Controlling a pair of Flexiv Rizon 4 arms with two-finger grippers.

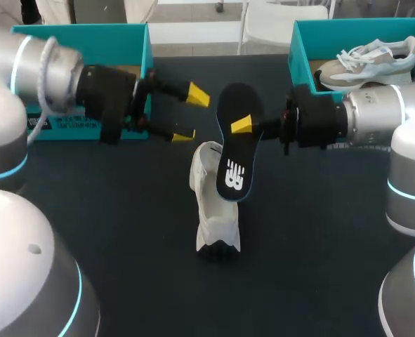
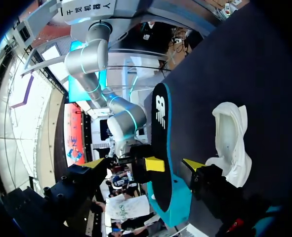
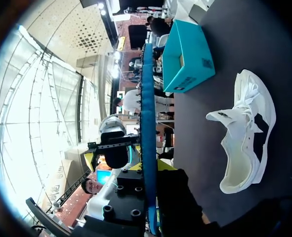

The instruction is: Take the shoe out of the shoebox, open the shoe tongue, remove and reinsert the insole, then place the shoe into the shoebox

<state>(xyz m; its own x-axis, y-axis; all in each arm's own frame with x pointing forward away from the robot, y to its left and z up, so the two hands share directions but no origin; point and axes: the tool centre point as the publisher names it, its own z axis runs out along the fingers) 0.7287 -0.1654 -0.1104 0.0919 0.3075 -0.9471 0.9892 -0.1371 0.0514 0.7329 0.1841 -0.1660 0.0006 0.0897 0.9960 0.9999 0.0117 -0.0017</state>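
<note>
- Right tool (image 1: 241, 126) is clamping the black insole (image 1: 234, 151) near its upper end, one yellow finger on each face; the right wrist view is showing the insole edge-on between them.
- We are holding the insole clear of the white shoe (image 1: 214, 210), which is resting on the dark desk (image 1: 137, 210) between our two arms, its mouth gaping wide.
- Left tool (image 1: 191, 114) is hanging just beside the insole with its fingers spread apart, gripping nothing.
- We are judging the removal done and the reinsertion in hand: the insole is out, and its lower end is pointing down toward the shoe's mouth.
- Next, we are expecting the insole's tip to need steering into the opening and sliding toward the toe. The shoe is standing loose, so the left tool is probably going to be needed to steady it or press the insole flat.
- The teal shoebox (image 1: 95, 31) is sitting behind the left arm; another box (image 1: 302, 63) beside the right arm is holding a second shoe (image 1: 369, 63).
</note>
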